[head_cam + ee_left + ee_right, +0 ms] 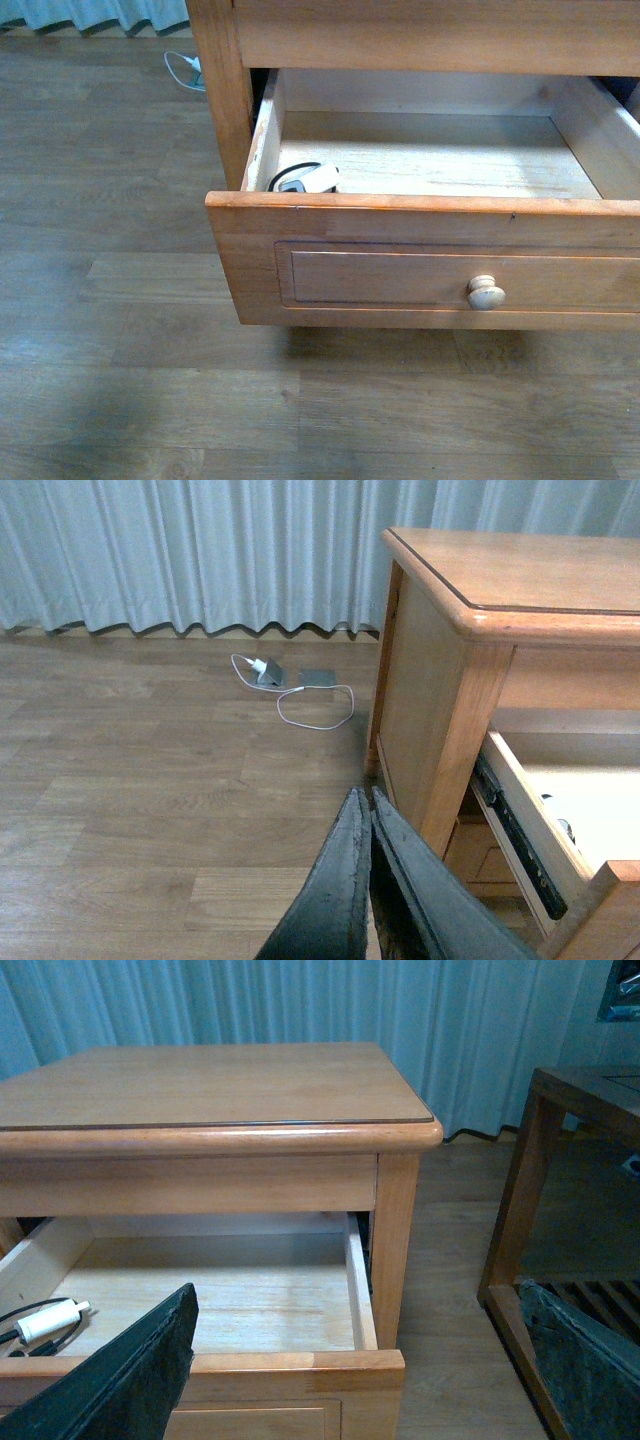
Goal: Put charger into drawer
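Obs., left to right.

White cord (185,68) lies on the floor by the curtain, well apart from the cabinet (500,575). It is not the task item, so leave it alone.

Charger (312,180) lies inside the drawer (400,204), in its front-left corner. The white block rests on the bare-wood bottom, black cable looped beside it, close to the left wall. The drawer is pulled well out. Nothing touches the knob (486,292).

Left claw (368,798): fingers pressed together, empty, out over the floor beside the cabinet's left flank, outside the drawer.

Right claw (358,1305): fingers wide apart with nothing between them, held out in front of the drawer front. The charger (48,1320) sits off beyond one finger, well apart, no contact.

Judgement: placement reads as done, and the step in hand is clearing off. To do it well, draw both arms back and away from the drawer rim. Do not dip into the box or brush the cable loop (a snag could pull the block out over the rim). If the drawer is to be shut, push flat on the front panel near the knob, slowly, with the cable below the rim.
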Controlling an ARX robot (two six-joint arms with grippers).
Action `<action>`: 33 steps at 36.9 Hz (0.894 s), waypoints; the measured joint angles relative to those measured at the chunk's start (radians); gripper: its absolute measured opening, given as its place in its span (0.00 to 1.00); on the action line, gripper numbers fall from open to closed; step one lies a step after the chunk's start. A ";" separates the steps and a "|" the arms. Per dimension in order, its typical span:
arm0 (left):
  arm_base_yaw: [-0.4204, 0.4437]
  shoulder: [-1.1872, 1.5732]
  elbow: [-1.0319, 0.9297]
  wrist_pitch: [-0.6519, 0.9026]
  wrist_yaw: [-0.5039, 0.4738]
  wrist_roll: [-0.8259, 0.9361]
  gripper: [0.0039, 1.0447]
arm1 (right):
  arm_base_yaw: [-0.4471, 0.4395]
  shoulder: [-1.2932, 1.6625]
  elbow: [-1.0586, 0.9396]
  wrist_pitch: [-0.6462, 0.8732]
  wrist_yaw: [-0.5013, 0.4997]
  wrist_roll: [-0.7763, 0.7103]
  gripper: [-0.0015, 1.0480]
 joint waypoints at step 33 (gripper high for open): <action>0.000 -0.436 0.000 -0.440 0.000 0.000 0.04 | 0.000 0.000 0.000 0.000 0.000 0.000 0.91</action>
